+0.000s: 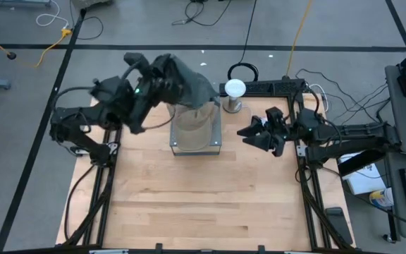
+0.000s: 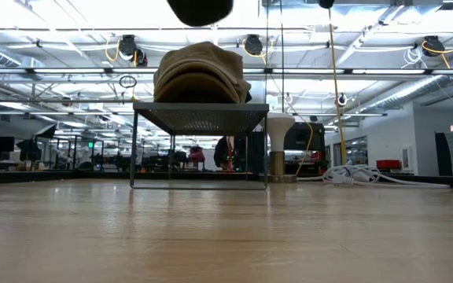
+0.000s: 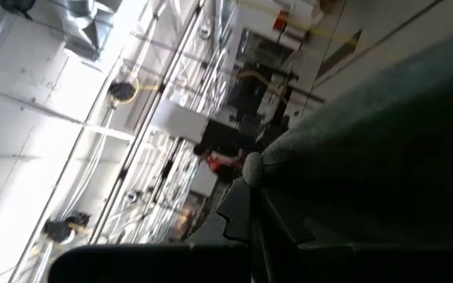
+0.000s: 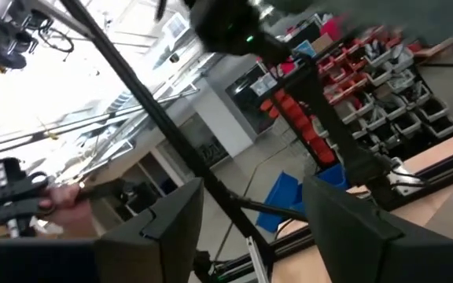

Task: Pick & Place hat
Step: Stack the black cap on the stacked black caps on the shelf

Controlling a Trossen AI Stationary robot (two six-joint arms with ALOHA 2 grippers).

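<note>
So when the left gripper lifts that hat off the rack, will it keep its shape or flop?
Probably flop: the hat lies in soft, rumpled folds on the wire rack, and in the high view a second, dark green hat drapes at the shut left gripper. It looks light. Cloth might snag on the wire mesh.

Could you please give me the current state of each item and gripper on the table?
hat: resting on top of the wire stand.
wire stand: upright on the table.
left gripper: shut, holding a second, dark green hat above the table.
right gripper: open, empty, beside the stand.
</note>
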